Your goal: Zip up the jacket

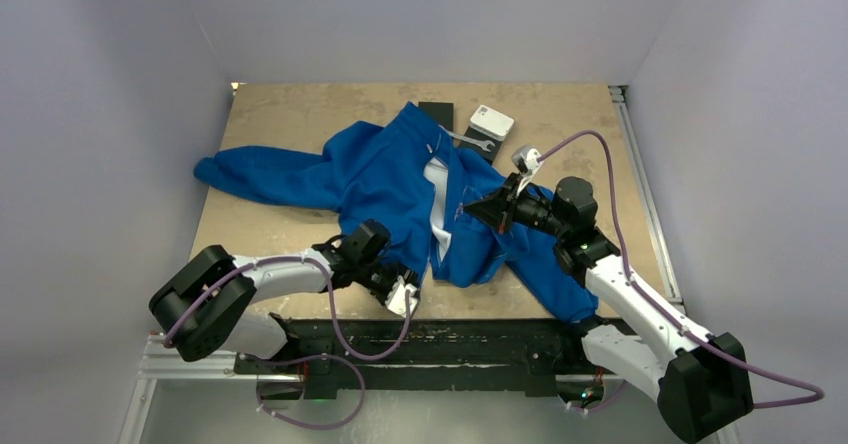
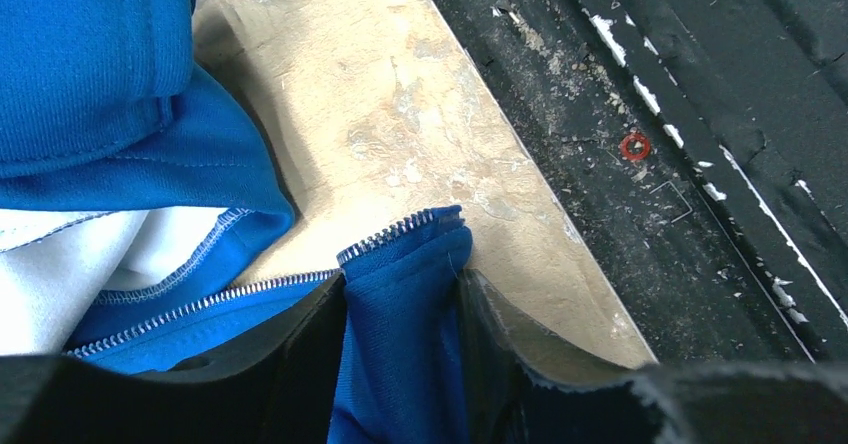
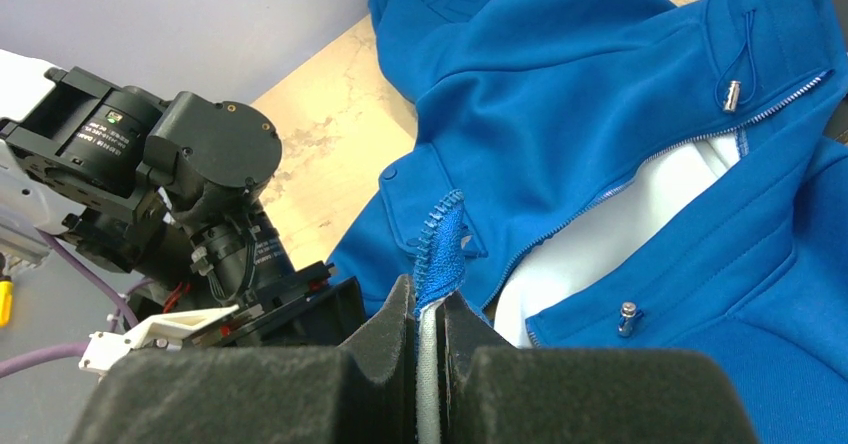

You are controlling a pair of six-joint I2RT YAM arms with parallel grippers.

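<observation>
The blue jacket [image 1: 380,179] lies open on the wooden table [image 1: 290,114], its white lining [image 1: 437,199] showing along the front. My left gripper [image 1: 405,289] is at the jacket's bottom hem near the table's front edge. In the left wrist view, my left gripper [image 2: 402,284] has a fold of blue fabric with silvery zipper teeth [image 2: 395,229] filling the gap between its jaws. My right gripper [image 1: 490,209] is over the other front panel. In the right wrist view, my right gripper [image 3: 428,299] is shut on the jacket's zipper edge [image 3: 440,244], which stands up from its jaws.
A black block [image 1: 437,114] and a white box [image 1: 492,121] sit at the table's far edge behind the jacket. A black rail [image 1: 400,339] runs along the near edge. One sleeve [image 1: 250,174] stretches left. A small metal piece [image 3: 628,316] sits on the right panel's edge.
</observation>
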